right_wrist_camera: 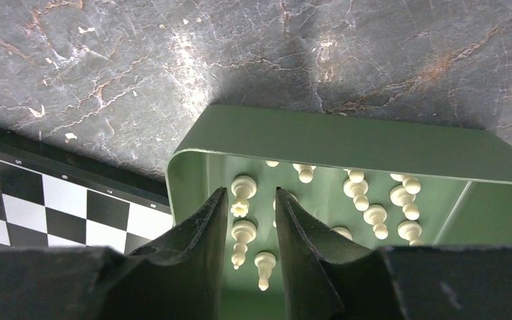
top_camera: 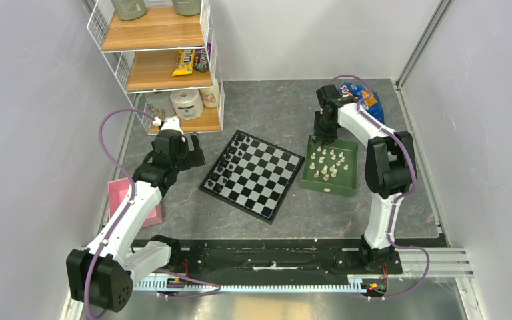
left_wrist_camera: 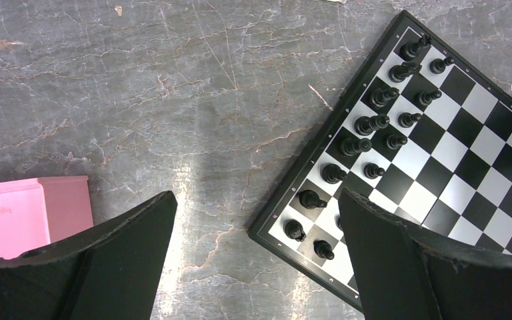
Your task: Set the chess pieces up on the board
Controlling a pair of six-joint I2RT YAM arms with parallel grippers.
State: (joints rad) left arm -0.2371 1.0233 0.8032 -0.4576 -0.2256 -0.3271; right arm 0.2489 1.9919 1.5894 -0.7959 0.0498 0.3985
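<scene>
Tray [right_wrist_camera: 347, 141], 3 o'clock of board [top_camera: 260, 181]: right gripper [right_wrist_camera: 251, 195] hung over chess pieces [right_wrist_camera: 375, 215].
Jaws stood narrowed, grip unclear; left gripper [left_wrist_camera: 257, 197] gaped wide at board's 9 o'clock.

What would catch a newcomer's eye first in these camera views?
The chequered board sits in the middle, with black pieces lined in two rows along its left edge. Right of it, a green tray holds the cream-white chess pieces. The right gripper hangs over the tray's far left corner, jaws a narrow gap apart.
</scene>
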